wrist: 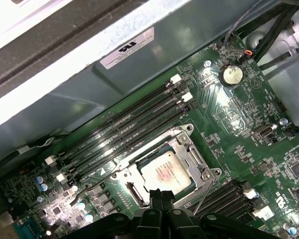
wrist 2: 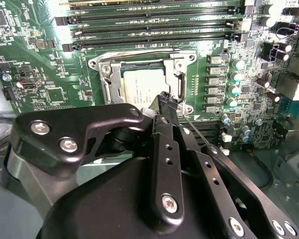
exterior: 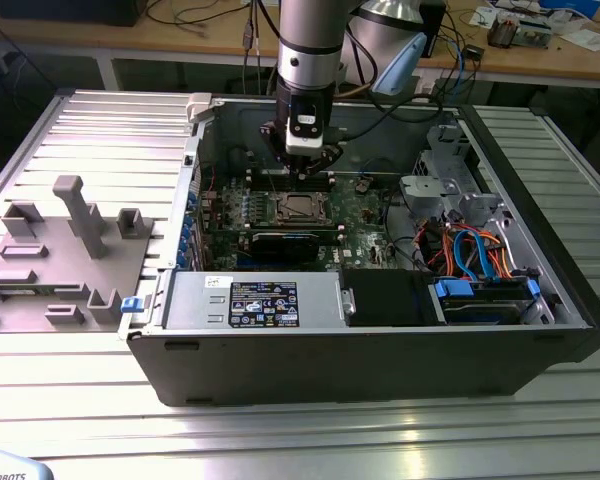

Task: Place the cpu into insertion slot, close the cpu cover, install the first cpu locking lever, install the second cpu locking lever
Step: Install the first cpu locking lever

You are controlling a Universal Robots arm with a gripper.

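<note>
The cpu [wrist: 165, 171] lies flat in the insertion slot [exterior: 295, 208] of the green circuit board, its dull silver top showing in both wrist views [wrist 2: 141, 85]. The cpu cover [wrist: 192, 152], a silvery frame [wrist 2: 111, 79], is down around the chip. My gripper [wrist: 162, 195] stands just over one edge of the socket, fingers shut together [wrist 2: 165, 97] with nothing seen between them. A thin wire locking lever [wrist 2: 199, 130] sticks out free beside the fingertips [wrist: 202, 199]. In the exterior view my gripper [exterior: 305, 170] hangs low over the board, just behind the socket.
The board sits inside an open computer case [exterior: 360, 350]. Long black memory slots [wrist: 134, 124] run beside the socket. A power supply [exterior: 255, 300], cables and a drive cage [exterior: 445, 180] crowd the case. A grey fixture plate [exterior: 60, 250] lies at the exterior view's left.
</note>
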